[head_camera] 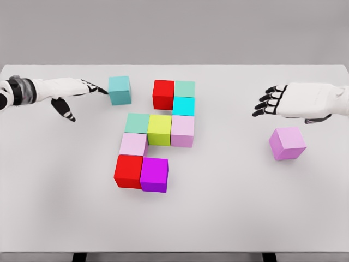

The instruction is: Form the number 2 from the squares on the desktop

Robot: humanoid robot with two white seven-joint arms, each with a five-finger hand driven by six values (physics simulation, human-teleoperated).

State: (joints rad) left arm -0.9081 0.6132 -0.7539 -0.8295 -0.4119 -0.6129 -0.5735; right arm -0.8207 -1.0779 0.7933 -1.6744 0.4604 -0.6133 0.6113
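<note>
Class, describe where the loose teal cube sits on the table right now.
In the head view the teal cube sits at the upper left of the white table, just left of the red cube, with the left hand's fingertips at its left side.

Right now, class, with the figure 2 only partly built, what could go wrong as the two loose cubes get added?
1. The left robot hand has its fingertips at the teal cube; a sideways push may spin it or knock the red cube out of the top row.
2. The pink cube sits far right, ungrasped by the open right robot hand; sliding it in could shove the magenta cube out of line.
</note>
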